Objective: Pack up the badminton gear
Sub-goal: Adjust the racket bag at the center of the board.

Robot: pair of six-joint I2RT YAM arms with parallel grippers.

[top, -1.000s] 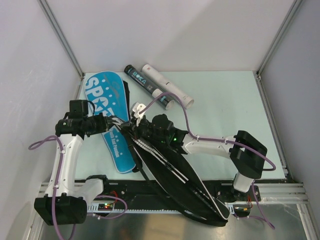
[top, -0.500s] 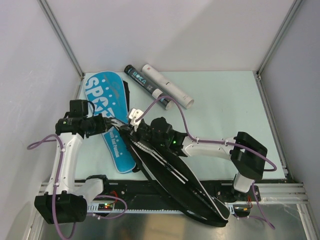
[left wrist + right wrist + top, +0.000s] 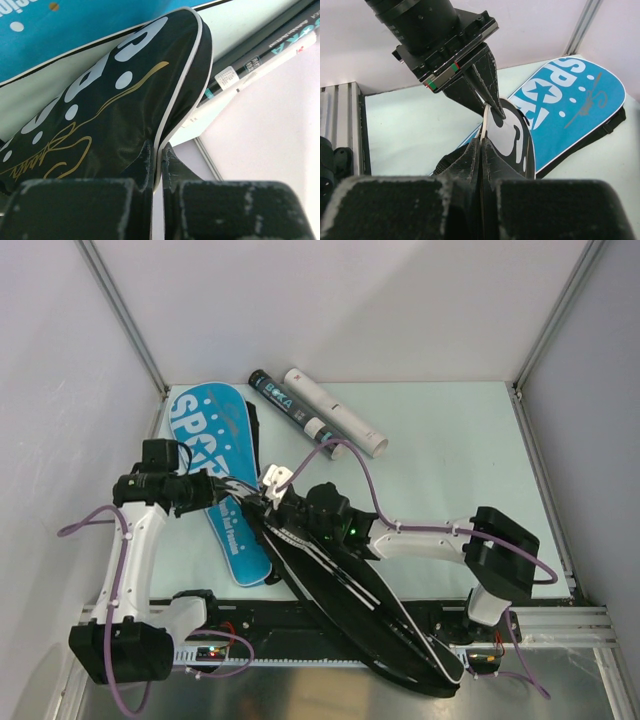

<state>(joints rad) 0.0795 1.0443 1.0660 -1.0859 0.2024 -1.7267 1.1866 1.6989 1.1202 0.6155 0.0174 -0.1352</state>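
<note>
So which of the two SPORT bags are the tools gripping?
The black bag: the left tool and the right tool both pinch its white-piped edge. The blue bag lies flat beside it, in neither tool.

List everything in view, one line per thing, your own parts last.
blue bag: one, blue with white SPORT lettering, flat on the left side of the table.
black bag: one, black with white trim, lying diagonally from the centre out over the near edge.
black tube: one, black, far side, beside the white tube.
white tube: one, white, far side, just right of the black tube.
table: one, pale green top.
left arm: one, white and black, near left, jaws shut on the black bag's trimmed rim.
right arm: one, white and black, near right, jaws shut on the same rim, facing the left arm's.
</note>
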